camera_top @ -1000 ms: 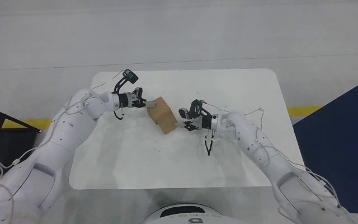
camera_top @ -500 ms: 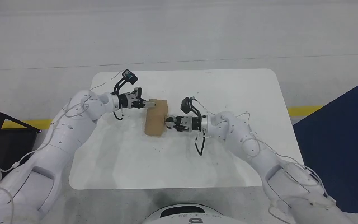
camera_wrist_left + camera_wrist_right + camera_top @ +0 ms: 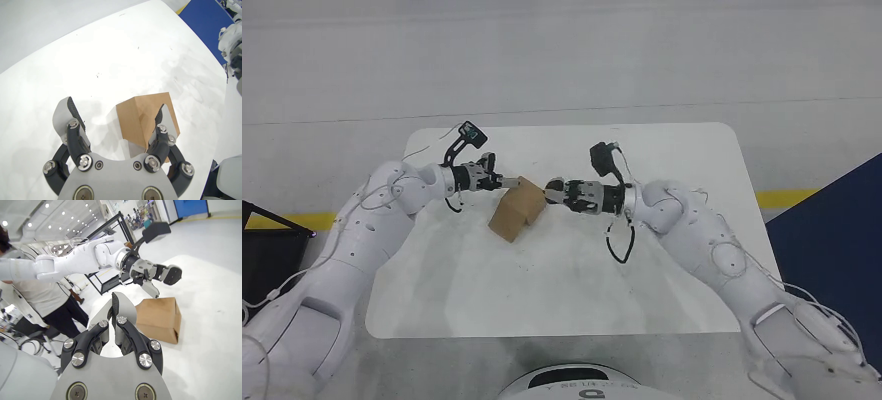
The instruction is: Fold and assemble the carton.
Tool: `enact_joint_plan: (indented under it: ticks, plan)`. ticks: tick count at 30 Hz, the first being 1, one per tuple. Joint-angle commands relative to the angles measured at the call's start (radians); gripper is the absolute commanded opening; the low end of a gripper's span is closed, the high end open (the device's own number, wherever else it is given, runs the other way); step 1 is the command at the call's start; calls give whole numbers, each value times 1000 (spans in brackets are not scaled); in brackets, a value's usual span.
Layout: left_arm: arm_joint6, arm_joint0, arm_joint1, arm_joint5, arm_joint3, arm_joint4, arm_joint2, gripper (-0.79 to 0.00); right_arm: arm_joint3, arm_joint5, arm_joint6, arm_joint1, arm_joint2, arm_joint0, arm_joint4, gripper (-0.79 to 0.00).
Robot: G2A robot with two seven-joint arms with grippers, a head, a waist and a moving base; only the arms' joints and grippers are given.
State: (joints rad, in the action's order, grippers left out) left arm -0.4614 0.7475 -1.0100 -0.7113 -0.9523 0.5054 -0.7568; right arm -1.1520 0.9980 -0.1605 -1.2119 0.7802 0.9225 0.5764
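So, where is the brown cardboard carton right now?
In the top view the brown cardboard carton lies on the white table, between the left gripper and the right gripper.

You're looking at a plain brown carton [image 3: 516, 210] on a white table [image 3: 662, 290] smudged with faint grey marks. The left gripper [image 3: 116, 102] is silver with black ribbed pads [image 3: 74, 110] and black links; the right gripper [image 3: 114, 298] is the same. The floor [image 3: 562, 60] is pale grey, with a yellow stripe [image 3: 787, 198] beside a dark blue panel [image 3: 832, 250].
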Motion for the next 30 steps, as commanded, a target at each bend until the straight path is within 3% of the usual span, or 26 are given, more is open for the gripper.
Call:
enact_joint_plan:
  ticks: [1, 4, 9, 12, 21, 26, 30]
  plan:
    - [0, 5, 2, -5, 4, 8, -6, -12, -58, -91, 153, 5, -2, 43, 577, 0]
    - [-27, 14, 10, 17, 5, 41, -18, -18, -61, -157, 277, 6, -22, 69, 735, 0]
    - [-65, 68, 44, 46, -42, 100, -72, -9, -15, -143, 394, -1, -34, 59, 775, 0]
    - [-101, 113, 70, 80, -103, 131, -119, -6, 8, -127, 426, -4, -37, 48, 778, 0]
    - [12, 312, 146, 99, -299, 158, -326, -6, 37, -122, 473, -10, -35, 30, 795, 0]
    - [-14, 379, 163, 126, -389, 157, -382, -3, 54, -119, 495, -11, -29, 26, 797, 0]
    - [-24, 385, 161, 139, -422, 153, -384, -6, 67, -148, 511, -11, -14, 25, 794, 0]
